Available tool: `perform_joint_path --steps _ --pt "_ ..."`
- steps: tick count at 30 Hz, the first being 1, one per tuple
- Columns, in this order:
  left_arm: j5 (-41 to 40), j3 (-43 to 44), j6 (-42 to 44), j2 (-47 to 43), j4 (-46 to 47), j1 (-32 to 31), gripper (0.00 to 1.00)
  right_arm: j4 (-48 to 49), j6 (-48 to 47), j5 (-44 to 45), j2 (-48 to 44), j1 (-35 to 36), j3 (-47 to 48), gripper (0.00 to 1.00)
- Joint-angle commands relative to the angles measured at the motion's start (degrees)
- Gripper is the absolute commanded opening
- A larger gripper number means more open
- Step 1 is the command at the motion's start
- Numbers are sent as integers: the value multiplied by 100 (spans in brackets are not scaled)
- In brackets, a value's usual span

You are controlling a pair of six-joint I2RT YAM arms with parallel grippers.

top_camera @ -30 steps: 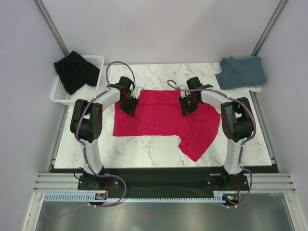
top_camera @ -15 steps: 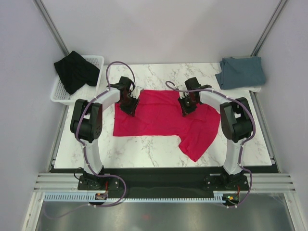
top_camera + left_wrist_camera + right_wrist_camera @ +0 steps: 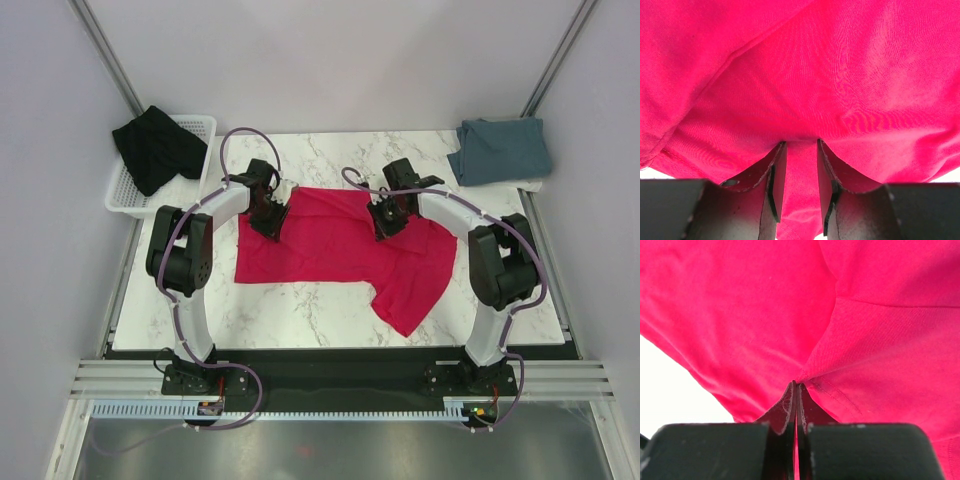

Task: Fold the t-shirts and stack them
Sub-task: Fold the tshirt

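- The left gripper (image 3: 270, 222) sits left of centre in the overhead view. It points down onto the upper left edge of the red t-shirt (image 3: 330, 245).
- In the left wrist view its two dark fingers (image 3: 771, 185) rise from the bottom centre, partly apart. Red cloth shows through the gap between them, but the gripper is not pinching the shirt.
- The right gripper (image 3: 383, 222) sits just right of centre in the overhead view, also pointed down. It is on the upper part of the same red shirt.
- In the right wrist view its fingers (image 3: 786, 410) are pressed almost flat together. A thin, seamed edge of red cloth is caught between the tips.
- The red t-shirt lies spread across the middle of the white marbled table (image 3: 300, 310), mostly flat. One part juts toward the lower right of the frame and narrows to a point.
- A blue-grey t-shirt (image 3: 500, 150) lies bundled at the upper right corner of the table, well apart from the red one.
- A black t-shirt (image 3: 155, 145) is draped over the white wire basket (image 3: 120, 195) at the upper left of the frame, spilling over its far rim.
- Both arms curve up from the bottom of the frame and bend inward over the red cloth.
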Motion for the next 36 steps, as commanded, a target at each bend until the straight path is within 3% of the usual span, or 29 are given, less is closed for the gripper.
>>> perform_joint_path --steps 1,4,5,6,9,16,23,26,36 --pt "53 103 -141 -187 73 -1 38 -69 37 -234 -199 43 -89 0" --pt "44 86 -123 -213 73 -1 38 -87 142 -392 -103 52 -54 2" --pt "36 94 -123 -213 73 -1 38 -121 204 -436 -50 43 -28 8" --pt "9 95 -123 -213 73 -1 38 -183 239 -471 89 43 85 25" --pt "0 200 -123 -275 12 -1 38 -280 257 -472 109 0 366 37" --pt "115 989 -97 -302 -164 174 39 -8 213 -173 275 -640 1272 40" --pt "-26 2053 -106 682 -332 491 39 63 406 -207 1408 -1493 2396 40" --pt "-140 2396 -97 1113 -358 544 39 80 433 -216 1900 -1679 2599 40" --pt "-289 2801 -62 1887 -516 737 40 142 521 -76 2270 -1925 2582 41"
